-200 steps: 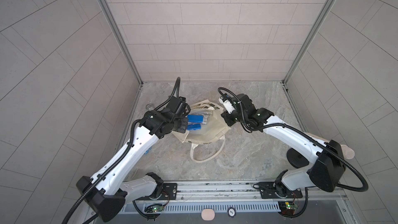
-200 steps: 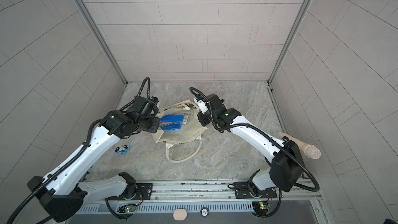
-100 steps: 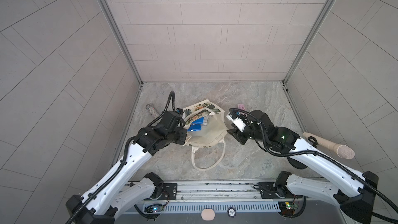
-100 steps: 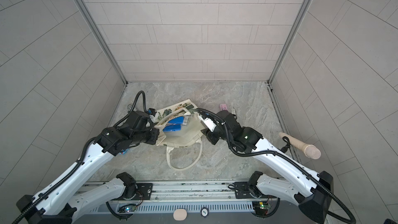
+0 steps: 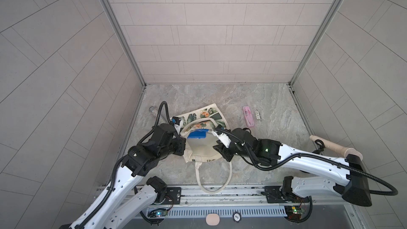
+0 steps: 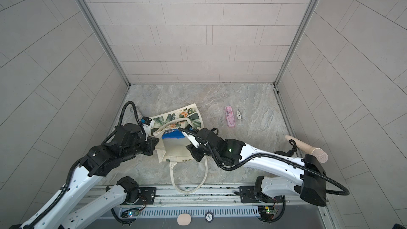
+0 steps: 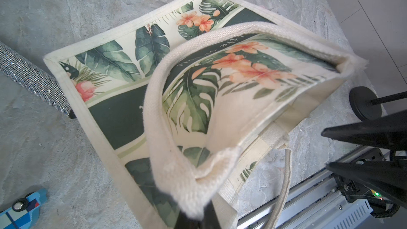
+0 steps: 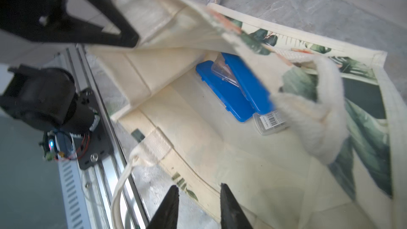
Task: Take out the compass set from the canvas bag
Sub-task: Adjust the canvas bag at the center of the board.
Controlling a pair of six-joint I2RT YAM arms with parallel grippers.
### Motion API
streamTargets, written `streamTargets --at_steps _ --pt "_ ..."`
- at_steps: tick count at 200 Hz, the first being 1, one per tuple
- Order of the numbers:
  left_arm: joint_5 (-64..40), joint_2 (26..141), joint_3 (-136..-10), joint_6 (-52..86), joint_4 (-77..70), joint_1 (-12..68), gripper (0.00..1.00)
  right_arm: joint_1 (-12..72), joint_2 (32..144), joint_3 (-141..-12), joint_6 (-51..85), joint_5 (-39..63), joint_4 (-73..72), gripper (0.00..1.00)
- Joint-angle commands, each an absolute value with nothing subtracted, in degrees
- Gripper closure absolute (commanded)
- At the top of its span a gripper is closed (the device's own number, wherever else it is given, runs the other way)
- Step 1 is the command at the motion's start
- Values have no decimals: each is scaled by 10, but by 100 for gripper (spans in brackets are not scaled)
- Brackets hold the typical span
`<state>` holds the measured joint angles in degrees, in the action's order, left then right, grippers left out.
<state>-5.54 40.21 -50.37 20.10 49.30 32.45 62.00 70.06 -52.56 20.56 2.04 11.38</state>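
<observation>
Reach phase of removal. Left gripper (image 5: 184, 139), clamped on the bag's (image 5: 199, 148) upper side, props its mouth open. Right gripper (image 8: 198, 186), jaws part-open and empty, faces that mouth at lower centre. Blue set (image 8: 229, 89) lies inside, mid-frame. Next move, by judgement: advance and straddle it.

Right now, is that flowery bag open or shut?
Open. The left hand holds up the canvas bag by its rim, and two blue cases show inside.

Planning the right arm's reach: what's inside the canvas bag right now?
Inside the canvas bag: two blue cases, one partly over the other, with clear plastic parts, one of them barcode-labelled. The lifted printed side and handle cover the rest.
</observation>
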Motion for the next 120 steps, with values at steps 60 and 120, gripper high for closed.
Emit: streamTargets --at_steps 60,120 --pt "-49 405 -508 207 463 326 99 682 682 -457 422 -88 -111 65" --pt "-32 466 -575 192 496 326 99 739 709 -630 -165 -79 246 57"
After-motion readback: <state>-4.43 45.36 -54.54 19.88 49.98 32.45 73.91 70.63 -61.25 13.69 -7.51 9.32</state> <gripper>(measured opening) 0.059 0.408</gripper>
